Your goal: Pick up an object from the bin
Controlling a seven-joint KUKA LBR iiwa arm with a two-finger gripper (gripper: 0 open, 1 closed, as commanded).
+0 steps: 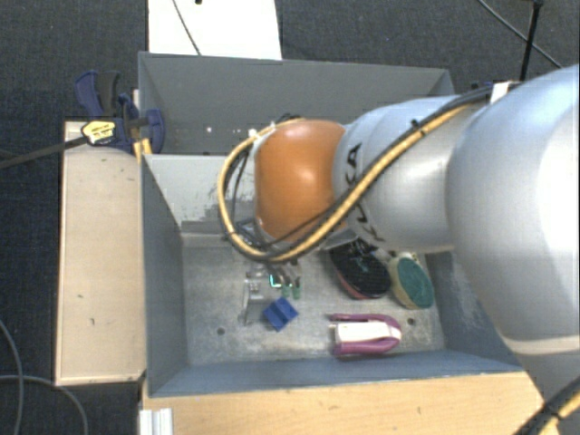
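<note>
Just up the view from the blue block (pixel 279 314), close enough that we cannot say whether they touch, the gripper (pixel 268 290) hangs low over the floor of the bin (pixel 172 243). Further up from the block sits the orange wrist cover (pixel 294 184), wrapped by cables (pixel 237 166). This bulk hides most of the tool from us. We cannot tell whether the gripper stands wide or narrow, and we see nothing held in it. The block is the nearest thing to it, a small tilted cube lying alone on bare metal. Right of the block, near but apart, lies a pink-and-white case (pixel 364 333). Further right and up the view from the block sit a black round thing (pixel 360 270) and a teal disc (pixel 412 282), side by side and well clear of it.

We judge the pick not yet made. The block is small and lies askew, so a closing that meets a corner rather than two flat faces could flick it aside. It could also pinch the block loosely, and then it would slip on the lift. The gripper looks set a little off the block rather than squarely over it, so a straight descent may land on metal beside it or push it along the floor.
</note>
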